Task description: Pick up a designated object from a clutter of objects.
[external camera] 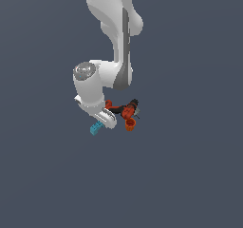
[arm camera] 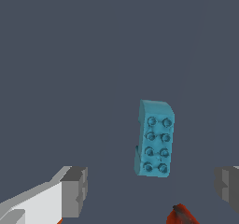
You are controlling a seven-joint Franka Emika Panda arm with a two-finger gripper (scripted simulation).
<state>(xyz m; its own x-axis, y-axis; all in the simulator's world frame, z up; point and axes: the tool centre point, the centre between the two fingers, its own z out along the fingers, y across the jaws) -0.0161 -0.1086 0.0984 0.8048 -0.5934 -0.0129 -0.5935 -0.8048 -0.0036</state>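
Plain grey-blue worktop [external camera: 190, 175], teal brick [arm camera: 154, 139] lying studs-up, end effector [arm camera: 151, 190] spread wide and empty above it, red-and-black drill [external camera: 124, 109] at the brick's 2 o'clock in the exterior view

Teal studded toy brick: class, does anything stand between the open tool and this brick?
Nothing visible does. In the wrist view the small teal-blue rectangular studded toy brick lies on bare floor between the two grey fingertips, apart from both. Only a red sliver of the red-and-black power drill shows at the edge, off the path.

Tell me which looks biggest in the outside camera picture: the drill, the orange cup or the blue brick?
Biggest to smallest, as they look in the exterior view:
1. red-and-black drill, though the arm hides part of it
2. and 3. orange cup and blue brick: they look about alike, and the brick is partly hidden, so I won't rank them.
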